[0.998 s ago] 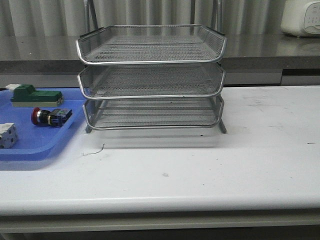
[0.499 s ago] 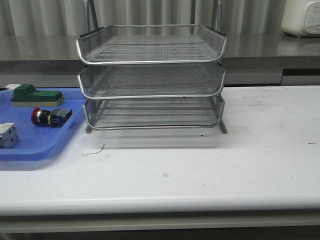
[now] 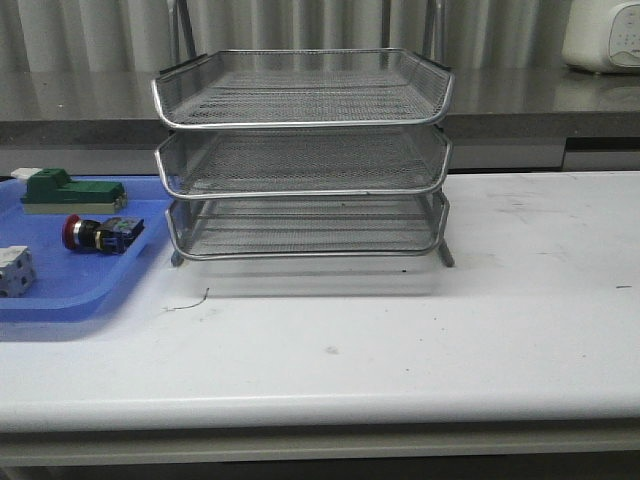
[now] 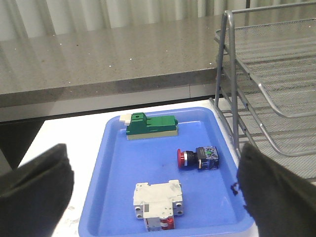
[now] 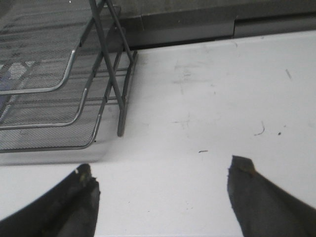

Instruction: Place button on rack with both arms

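Observation:
The button (image 3: 100, 233) lies on its side in the blue tray (image 3: 70, 295) at the left, red head pointing left; it also shows in the left wrist view (image 4: 198, 158). The three-tier wire rack (image 3: 303, 150) stands empty at the middle back of the table and also shows in the left wrist view (image 4: 276, 74) and the right wrist view (image 5: 44, 84). My left gripper (image 4: 153, 180) is open and empty, held above the tray with the button between and beyond its fingers. My right gripper (image 5: 160, 175) is open and empty over bare table to the right of the rack. Neither arm shows in the front view.
A green block (image 3: 70, 190) lies at the tray's back and a white block (image 3: 15, 270) near its front left; both also show in the left wrist view, green (image 4: 150, 126) and white (image 4: 158, 200). A grey counter (image 3: 540, 95) runs behind the table. A white appliance (image 3: 605, 35) stands back right.

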`<action>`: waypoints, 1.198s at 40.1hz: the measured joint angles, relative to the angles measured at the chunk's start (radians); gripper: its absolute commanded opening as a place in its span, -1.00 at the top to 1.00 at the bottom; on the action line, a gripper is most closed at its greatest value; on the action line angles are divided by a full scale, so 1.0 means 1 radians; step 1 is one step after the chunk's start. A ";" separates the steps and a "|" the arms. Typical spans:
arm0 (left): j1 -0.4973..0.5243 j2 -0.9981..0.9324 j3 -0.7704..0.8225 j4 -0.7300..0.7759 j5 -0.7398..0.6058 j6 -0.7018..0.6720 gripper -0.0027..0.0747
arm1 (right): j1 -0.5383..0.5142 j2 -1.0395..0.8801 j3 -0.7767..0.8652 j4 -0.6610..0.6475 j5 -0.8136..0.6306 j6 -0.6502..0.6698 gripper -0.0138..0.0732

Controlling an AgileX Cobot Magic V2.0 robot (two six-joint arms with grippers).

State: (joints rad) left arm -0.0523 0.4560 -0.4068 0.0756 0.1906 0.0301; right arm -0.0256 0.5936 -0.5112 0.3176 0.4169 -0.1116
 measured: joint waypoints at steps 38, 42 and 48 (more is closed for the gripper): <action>0.000 0.000 0.000 0.000 0.000 0.000 -0.72 | 0.180 0.769 -0.304 0.372 -0.093 -0.041 -0.45; 0.000 0.000 0.000 0.000 0.000 0.000 -0.72 | 0.183 0.827 -0.345 0.449 -0.083 -0.103 -0.45; 0.000 0.000 0.000 0.000 0.000 0.000 -0.72 | 0.183 0.917 -0.404 0.659 -0.039 -0.276 -0.45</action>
State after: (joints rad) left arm -0.0523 0.4560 -0.4068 0.0756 0.1907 0.0301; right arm 0.1578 1.5101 -0.9151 0.9766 0.3776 -0.3872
